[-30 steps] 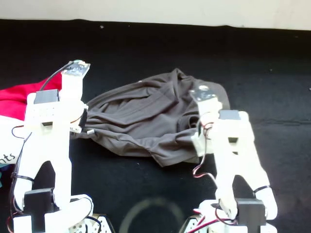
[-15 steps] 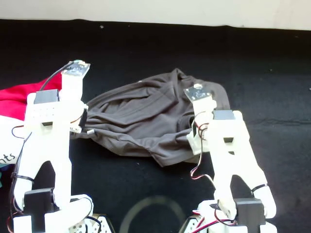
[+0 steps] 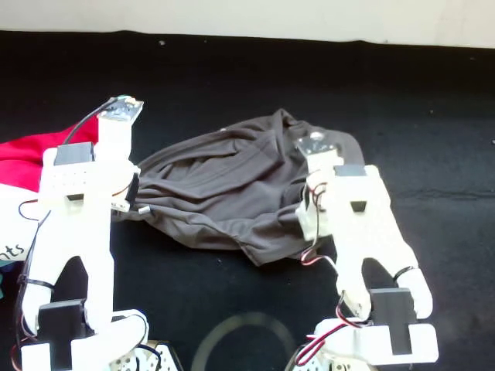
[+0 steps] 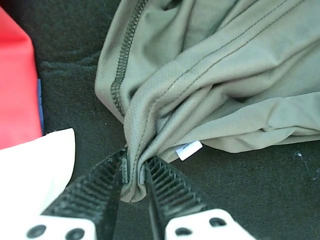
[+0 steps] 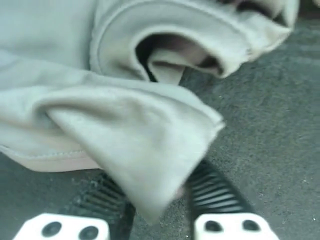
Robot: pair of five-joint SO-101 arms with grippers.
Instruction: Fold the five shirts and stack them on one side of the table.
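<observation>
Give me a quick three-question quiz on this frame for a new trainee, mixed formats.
1. True or false: the left gripper is shut on an edge of the grey shirt.
2. Multiple choice: the plain shirt beside the white shirt is A red, B blue, C yellow.
3. Fill in: the right gripper is ___, with a fold of the grey shirt draped between its fingers.
Key: 1 true; 2 A; 3 closing.
</observation>
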